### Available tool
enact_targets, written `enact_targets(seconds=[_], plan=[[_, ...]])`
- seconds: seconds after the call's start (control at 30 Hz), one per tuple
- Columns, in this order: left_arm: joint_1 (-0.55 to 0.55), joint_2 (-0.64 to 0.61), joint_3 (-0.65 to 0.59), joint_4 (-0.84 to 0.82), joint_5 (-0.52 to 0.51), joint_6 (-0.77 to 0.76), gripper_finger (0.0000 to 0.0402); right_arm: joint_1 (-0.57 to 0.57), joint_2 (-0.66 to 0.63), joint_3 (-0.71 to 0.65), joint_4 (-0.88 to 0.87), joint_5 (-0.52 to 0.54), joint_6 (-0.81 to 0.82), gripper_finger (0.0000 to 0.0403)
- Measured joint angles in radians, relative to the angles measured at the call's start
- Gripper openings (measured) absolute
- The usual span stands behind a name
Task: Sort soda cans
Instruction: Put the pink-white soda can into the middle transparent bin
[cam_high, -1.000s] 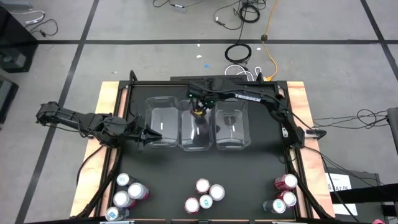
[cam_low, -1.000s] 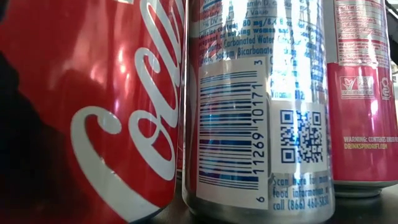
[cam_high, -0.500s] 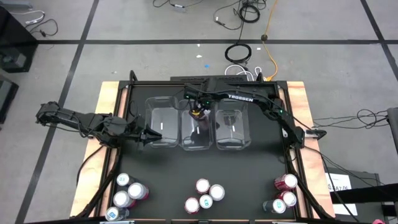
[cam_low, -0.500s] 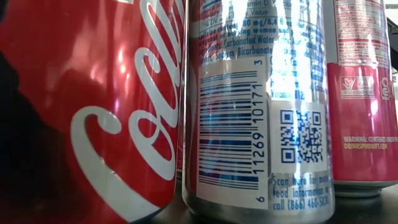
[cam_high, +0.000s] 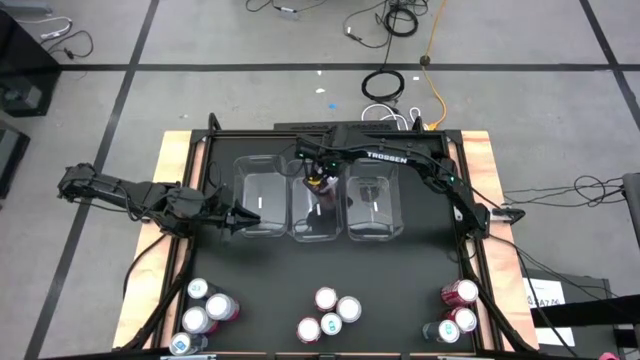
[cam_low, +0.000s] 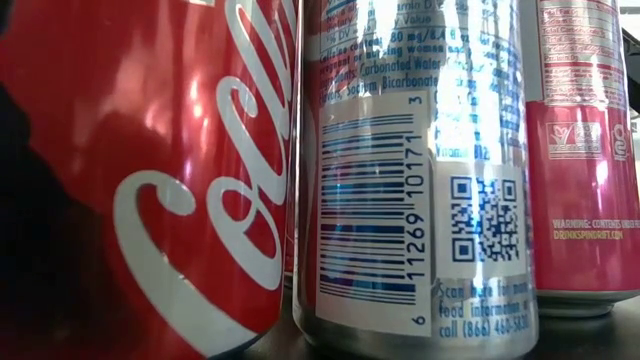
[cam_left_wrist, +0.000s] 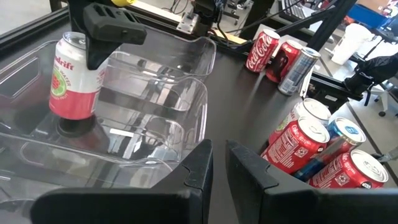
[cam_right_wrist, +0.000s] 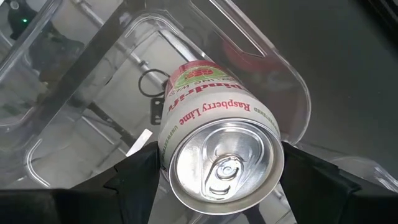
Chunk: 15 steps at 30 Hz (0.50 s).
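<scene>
Sorting status: barely begun, by my reading; only one pink-and-white can (cam_right_wrist: 217, 140) is at the bins, the other cans wait in clusters at the near edge.
Left bin (cam_high: 261, 193): nothing seen inside from above.
Left gripper (cam_high: 238, 217): parked by the left bin's near corner, fingers clenched on nothing.
Left cluster (cam_high: 205, 305): about four cans, red and teal-blue, untouched.
Middle bin (cam_high: 316, 226): holds the pink-and-white can, upright or close to it; whether it rests on the floor of the bin I cannot tell.
Right gripper (cam_high: 318, 181): over the far part of the middle bin, fingers grasping the pink-and-white can by its sides.
Middle cluster (cam_high: 328, 313): four cans, unsorted.
Right bin (cam_high: 372, 207): no can in it, only a small mark or label on the floor.
Right cluster (cam_high: 455, 310): three or four cans, unsorted.
Left to do: release this can, then move all three clusters; most of the work, I judge.
High view: gives the whole layout and counts, but the held can is nearly hidden under the arm.
Left wrist view: shows the can side-on inside the bin.
Right wrist view: shows the silver top and "Raspberry Lime" lettering.
Low view: blocked by three close cans, no arms visible.
</scene>
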<state>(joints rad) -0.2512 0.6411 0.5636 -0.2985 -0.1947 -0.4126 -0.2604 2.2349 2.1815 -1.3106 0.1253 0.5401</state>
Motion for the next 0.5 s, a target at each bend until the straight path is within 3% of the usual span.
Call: enact_targets(seconds=[0.5], plan=[[0.0, 0.0, 0.0, 0.0, 0.0, -0.001, 0.0054, 0.0, 0.0, 0.0, 0.001, 0.0, 0.065, 0.0279]])
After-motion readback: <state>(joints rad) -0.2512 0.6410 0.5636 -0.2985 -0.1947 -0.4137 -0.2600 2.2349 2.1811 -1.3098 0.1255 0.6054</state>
